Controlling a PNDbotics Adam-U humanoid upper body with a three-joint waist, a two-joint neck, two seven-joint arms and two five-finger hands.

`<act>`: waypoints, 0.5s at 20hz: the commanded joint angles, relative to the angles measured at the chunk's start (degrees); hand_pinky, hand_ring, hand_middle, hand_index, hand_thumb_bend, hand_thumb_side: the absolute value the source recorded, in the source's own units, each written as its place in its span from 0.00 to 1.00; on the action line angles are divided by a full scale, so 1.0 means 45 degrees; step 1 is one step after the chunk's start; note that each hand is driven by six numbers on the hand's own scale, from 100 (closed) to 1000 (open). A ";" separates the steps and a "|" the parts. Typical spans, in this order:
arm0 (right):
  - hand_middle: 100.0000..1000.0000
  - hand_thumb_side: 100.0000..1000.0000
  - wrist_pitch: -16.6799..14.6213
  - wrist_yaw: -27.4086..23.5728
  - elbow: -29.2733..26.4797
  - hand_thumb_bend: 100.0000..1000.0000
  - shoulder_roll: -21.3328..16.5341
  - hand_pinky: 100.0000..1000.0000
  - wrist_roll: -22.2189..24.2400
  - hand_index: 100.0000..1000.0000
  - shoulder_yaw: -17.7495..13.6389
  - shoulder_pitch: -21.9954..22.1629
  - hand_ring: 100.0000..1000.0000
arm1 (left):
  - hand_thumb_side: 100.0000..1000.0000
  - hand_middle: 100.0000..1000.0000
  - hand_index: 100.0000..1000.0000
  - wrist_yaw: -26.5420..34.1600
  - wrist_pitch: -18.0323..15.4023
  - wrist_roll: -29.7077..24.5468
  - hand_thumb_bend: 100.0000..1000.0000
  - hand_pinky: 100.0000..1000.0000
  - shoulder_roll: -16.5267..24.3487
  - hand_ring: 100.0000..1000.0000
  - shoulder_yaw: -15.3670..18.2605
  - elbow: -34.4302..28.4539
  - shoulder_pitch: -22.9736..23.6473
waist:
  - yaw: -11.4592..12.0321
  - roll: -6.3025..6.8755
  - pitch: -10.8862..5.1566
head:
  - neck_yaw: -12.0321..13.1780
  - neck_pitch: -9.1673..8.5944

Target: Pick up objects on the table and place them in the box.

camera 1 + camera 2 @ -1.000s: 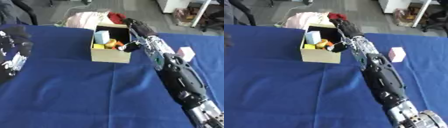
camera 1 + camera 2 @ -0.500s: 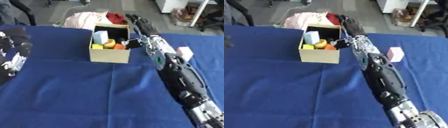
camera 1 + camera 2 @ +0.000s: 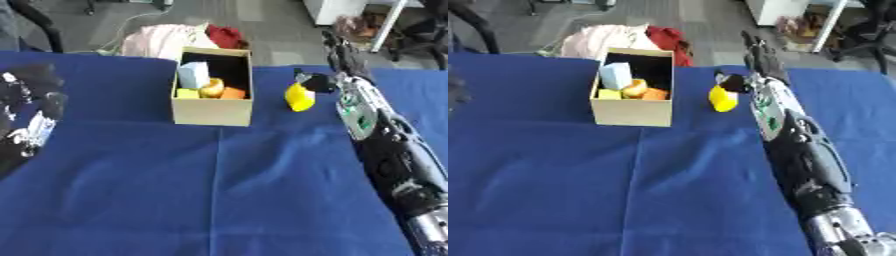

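An open cardboard box (image 3: pixel 214 111) stands on the blue table (image 3: pixel 175 190) at the back centre. Inside it are a light blue block (image 3: pixel 192 75), a yellow-green piece and an orange piece. Just right of the box is a yellow object (image 3: pixel 299 98). My right hand (image 3: pixel 339 57) is beyond and to the right of that object, its fingers straight and pointing away. Its dark thumb hovers above the yellow object. My left hand (image 3: pixel 31 107) rests open at the left edge, far from the box.
My right forearm (image 3: pixel 798 145) lies along the table's right side. A heap of pink and red cloth (image 3: pixel 166 40) lies on the floor behind the box. White furniture and chair legs stand at the far right.
My right hand has moved from over the box's right rim to the right of the box. The yellow object now shows beside the box. The camera has shifted too.
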 commanded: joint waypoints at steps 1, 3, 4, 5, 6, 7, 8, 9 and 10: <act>0.81 0.27 0.0642 -0.0753 0.0267 0.29 -0.0357 0.74 -0.0010 1.00 0.0135 -0.0142 0.77 | 0.52 0.62 0.81 -0.0034 -0.0022 0.0040 0.24 0.80 0.0147 0.60 0.0156 -0.0160 -0.0150 | 0.0044 -0.0084 -0.0072 | -0.0023 -0.0173; 0.80 0.27 0.0831 -0.1112 0.0490 0.29 -0.0300 0.74 0.0097 1.00 0.0266 -0.0086 0.76 | 0.52 0.62 0.81 -0.0035 -0.0022 0.0043 0.24 0.80 0.0136 0.60 0.0161 -0.0173 -0.0164 | 0.0081 -0.0070 -0.0033 | -0.0044 -0.0195; 0.80 0.28 0.0873 -0.1238 0.0604 0.28 -0.0261 0.74 0.0184 1.00 0.0320 -0.0058 0.76 | 0.52 0.62 0.81 -0.0032 -0.0021 0.0043 0.24 0.80 0.0129 0.60 0.0162 -0.0178 -0.0167 | 0.0096 -0.0063 -0.0016 | -0.0053 -0.0199; 0.79 0.28 0.0889 -0.1327 0.0713 0.28 -0.0222 0.74 0.0302 0.99 0.0371 -0.0034 0.76 | 0.52 0.62 0.81 -0.0030 -0.0021 0.0041 0.24 0.80 0.0122 0.60 0.0162 -0.0182 -0.0171 | 0.0108 -0.0056 -0.0002 | -0.0062 -0.0206; 0.79 0.28 0.0893 -0.1375 0.0799 0.28 -0.0194 0.74 0.0427 0.99 0.0416 -0.0019 0.76 | 0.52 0.62 0.81 -0.0028 -0.0020 0.0038 0.24 0.80 0.0114 0.60 0.0162 -0.0185 -0.0178 | 0.0116 -0.0050 0.0008 | -0.0070 -0.0213; 0.79 0.27 0.0902 -0.1380 0.0866 0.27 -0.0171 0.74 0.0540 0.99 0.0454 -0.0006 0.76 | 0.52 0.62 0.81 -0.0025 -0.0020 0.0037 0.24 0.80 0.0103 0.60 0.0162 -0.0188 -0.0186 | 0.0125 -0.0045 0.0018 | -0.0077 -0.0221; 0.79 0.27 0.0925 -0.1349 0.0932 0.27 -0.0143 0.74 0.0665 0.98 0.0486 0.0007 0.76 | 0.52 0.62 0.81 -0.0020 -0.0021 0.0034 0.24 0.80 0.0090 0.60 0.0160 -0.0193 -0.0195 | 0.0136 -0.0039 0.0026 | -0.0084 -0.0228; 0.76 0.27 0.0944 -0.1310 0.0993 0.26 -0.0108 0.74 0.0803 0.96 0.0511 0.0023 0.75 | 0.52 0.62 0.81 -0.0017 -0.0022 0.0029 0.24 0.80 0.0083 0.60 0.0156 -0.0197 -0.0201 | 0.0147 -0.0035 0.0034 | -0.0091 -0.0234; 0.76 0.27 0.0954 -0.1259 0.1048 0.26 -0.0077 0.74 0.0962 0.95 0.0537 0.0037 0.75 | 0.52 0.62 0.81 -0.0015 -0.0023 0.0022 0.24 0.80 0.0077 0.60 0.0152 -0.0199 -0.0203 | 0.0155 -0.0030 0.0039 | -0.0094 -0.0240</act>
